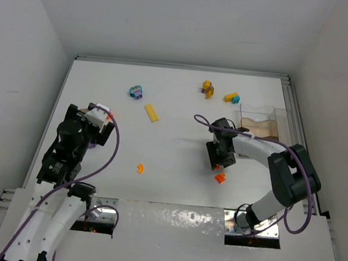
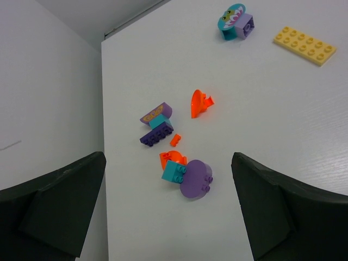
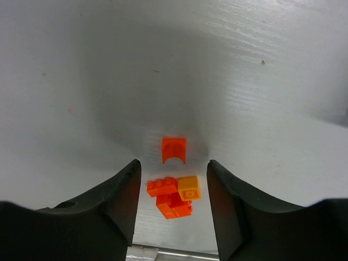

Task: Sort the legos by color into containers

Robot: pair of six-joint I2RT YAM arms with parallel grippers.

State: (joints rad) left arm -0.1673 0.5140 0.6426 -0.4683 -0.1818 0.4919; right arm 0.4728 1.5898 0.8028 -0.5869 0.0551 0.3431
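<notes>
In the top view, sorting is judged barely begun: the clear container (image 1: 260, 123) at the far right of the table (image 1: 173, 136) shows only its brownish base, with no coloured brick made out inside, while the legos lie scattered. A teal-and-purple clump (image 1: 136, 91), a yellow plate (image 1: 151, 113), a yellow-and-purple clump (image 1: 208, 89) and a yellow-and-teal clump (image 1: 231, 98) are spread along the far side, and a lone orange piece (image 1: 140, 168) lies mid-table. The left gripper (image 1: 98, 120) is held near the left wall (image 1: 48, 94), the right gripper (image 1: 217, 162) right of centre, just beside an orange clump (image 1: 220, 177). The container is set against the right rail (image 1: 292, 123); broad bare room is left between the arms. In the left wrist view, the fingers (image 2: 60, 201) are spread fully apart and hold nothing; a mixed cluster (image 2: 182, 174) of orange, teal and purple bricks lies between them, close to the wall, so room on that side is judged tight. In the right wrist view, the jaws stand partly apart, straddling a single orange arch without a visible grip; the orange clump lies just outside them, with open surface all around.
</notes>
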